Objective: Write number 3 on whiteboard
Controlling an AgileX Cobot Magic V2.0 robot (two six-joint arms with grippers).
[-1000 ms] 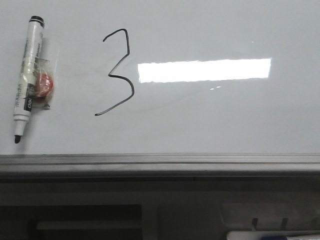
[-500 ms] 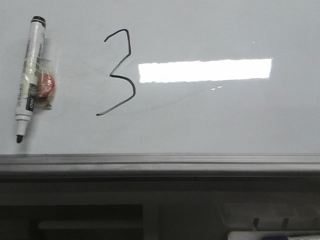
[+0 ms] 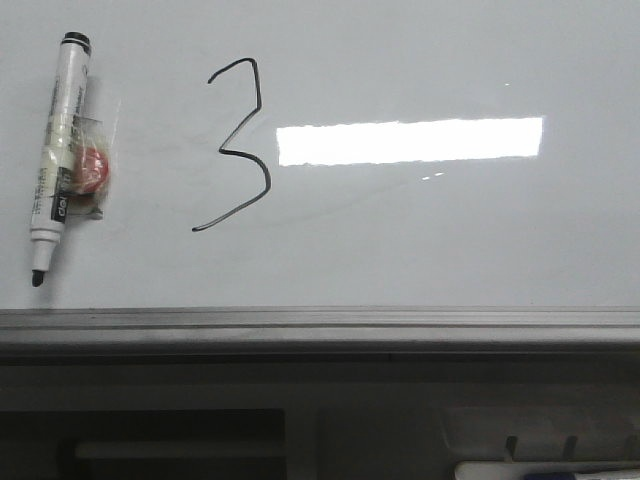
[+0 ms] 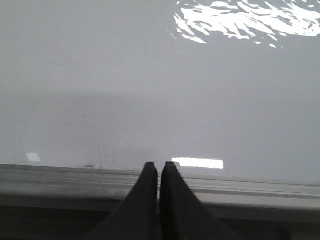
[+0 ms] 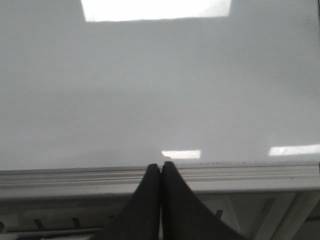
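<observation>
Front cam only: number 3 (image 3: 236,145) on whiteboard (image 3: 430,240), upright, long axis vertical, left of glare; marker (image 3: 58,160) further left. Wrist cams: my left gripper (image 4: 159,167) & right gripper (image 5: 161,167) fingers pressed together, holding nothing, over frame edge.

Whiteboard (image 3: 420,240): glossy, smooth pale grey-white face, mirror-like where a bright rectangular reflection falls; faint grey smudges dull the sheen near the ink.
Number 3 (image 3: 238,145): thin black marker ink, matt against the shine.
Frame edge (image 3: 320,325): grey brushed-looking metal, ribbed lengthwise, satin rather than glossy, along the board's near edge.
Marker (image 3: 58,160): smooth white plastic barrel with printed label, black plastic cap end and dark tip, at the board's left edge.
Wrap on marker (image 3: 95,165): clear, crinkled film over a red piece; material of the red piece unclear.
Left gripper (image 4: 159,172): matt black fingers, plastic or rubber look.
Right gripper (image 5: 160,172): same matt black finish.
</observation>
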